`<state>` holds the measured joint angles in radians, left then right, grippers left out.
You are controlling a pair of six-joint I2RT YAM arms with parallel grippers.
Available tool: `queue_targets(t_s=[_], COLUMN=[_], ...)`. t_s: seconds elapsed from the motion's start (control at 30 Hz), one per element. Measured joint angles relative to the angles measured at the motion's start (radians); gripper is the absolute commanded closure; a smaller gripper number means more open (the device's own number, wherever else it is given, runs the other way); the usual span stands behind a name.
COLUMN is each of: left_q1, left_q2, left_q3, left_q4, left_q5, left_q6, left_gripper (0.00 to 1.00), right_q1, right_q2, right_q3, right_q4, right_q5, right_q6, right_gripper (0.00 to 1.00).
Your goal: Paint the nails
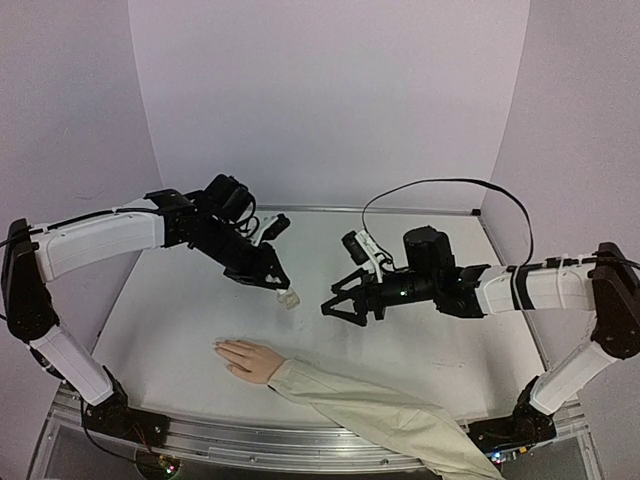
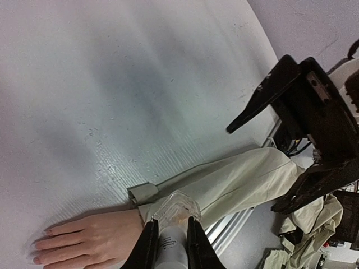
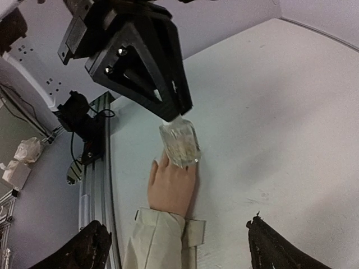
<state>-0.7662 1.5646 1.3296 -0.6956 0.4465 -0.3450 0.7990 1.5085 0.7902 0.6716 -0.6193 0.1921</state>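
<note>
Two tools up: left tool (image 1: pixel 281 284) clamped on bottle (image 1: pixel 289 298), right tool (image 1: pixel 340 310) spread wide, nothing held. Bottle-opening step, prob; clear end to be gripped next.

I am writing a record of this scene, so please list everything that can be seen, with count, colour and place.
mannequin hand: one, pale flesh colour, lying flat near the front edge
sleeve: one, beige, from the wrist to the front right
bottle: one, clear, held in the air
table: one, white, under everything
left tool: one, black, shut on the bottle
right tool: one, black, open, right of the bottle
</note>
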Motion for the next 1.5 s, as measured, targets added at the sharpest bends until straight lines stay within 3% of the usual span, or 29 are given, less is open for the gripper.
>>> queue_targets(t_s=[0.37, 0.87, 1.13, 1.23, 1.33, 1.43, 1.5], left_q1=[-0.064, -0.086, -0.086, -0.086, -0.086, -0.089, -0.089], left_q2=[-0.083, -0.083, -0.082, -0.082, -0.077, -0.069, -0.069], left_q3=[-0.005, -0.005, -0.005, -0.005, -0.005, -0.005, -0.005], left_q4=[0.062, 0.093, 0.095, 0.095, 0.098, 0.099, 0.101], left_q5=[0.088, 0.130, 0.139, 0.139, 0.147, 0.159, 0.161], left_q6=[-0.029, -0.032, -0.046, -0.047, -0.046, -0.046, -0.045], left_gripper=[1.00, 1.00, 1.00, 1.00, 1.00, 1.00, 1.00], right_q1=[0.039, 0.059, 0.061, 0.061, 0.064, 0.067, 0.066], right_q2=[0.110, 0.199, 0.214, 0.219, 0.226, 0.227, 0.228], right_q3=[0.029, 0.070, 0.076, 0.076, 0.080, 0.090, 0.092], right_q4=[0.196, 0.359, 0.385, 0.392, 0.409, 0.417, 0.420], right_q5=[-0.166, -0.257, -0.275, -0.280, -0.286, -0.286, -0.286], right_q6=[0.026, 0.117, 0.137, 0.145, 0.154, 0.158, 0.163], right_gripper=[0.36, 0.73, 0.77, 0.67, 0.68, 0.78, 0.95])
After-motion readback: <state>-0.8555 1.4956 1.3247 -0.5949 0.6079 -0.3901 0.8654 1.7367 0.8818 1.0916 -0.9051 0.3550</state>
